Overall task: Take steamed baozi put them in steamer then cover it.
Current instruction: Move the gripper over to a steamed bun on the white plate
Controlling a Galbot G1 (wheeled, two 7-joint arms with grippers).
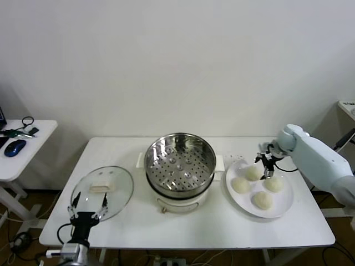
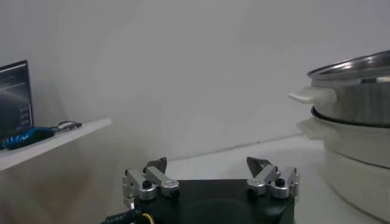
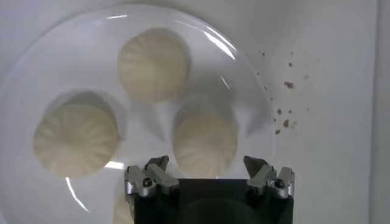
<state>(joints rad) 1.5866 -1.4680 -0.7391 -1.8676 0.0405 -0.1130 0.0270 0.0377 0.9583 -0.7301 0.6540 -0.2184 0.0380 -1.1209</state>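
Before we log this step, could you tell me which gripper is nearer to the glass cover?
Left. The left gripper hovers at the near edge of the cover; the right gripper is across the table above the baozi plate.

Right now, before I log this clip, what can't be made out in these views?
- Fourth baozi: right wrist view, mostly hidden behind the right pincer body.
- Steamer: left wrist view, cut off by the frame edge; inside not visible.
- Left pincer: head view, overlaps the cover rim; contact can't be judged.
- Specks beside the plate: too small to identify.
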